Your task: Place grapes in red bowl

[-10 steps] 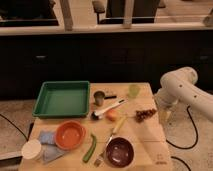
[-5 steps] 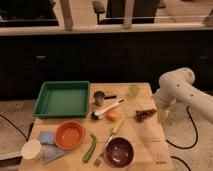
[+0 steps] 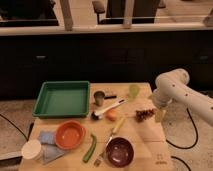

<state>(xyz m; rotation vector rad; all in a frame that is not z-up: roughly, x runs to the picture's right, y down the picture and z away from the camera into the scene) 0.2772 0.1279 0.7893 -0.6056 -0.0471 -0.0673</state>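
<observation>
The grapes, a small dark reddish-purple bunch, lie on the wooden table near its right edge. My gripper hangs from the white arm just to the right of the grapes, well above the table's edge. The red-orange bowl stands at the front left of the table, far from the gripper, and is empty.
A green tray sits at the back left. A metal cup, a green cup, a brush, an orange fruit, a dark purple bowl, a green pod, a fork, a white container and a blue cloth also lie on the table.
The arm has shifted a little to the left, bringing the gripper closer to the grapes. The things on the table have not moved.
</observation>
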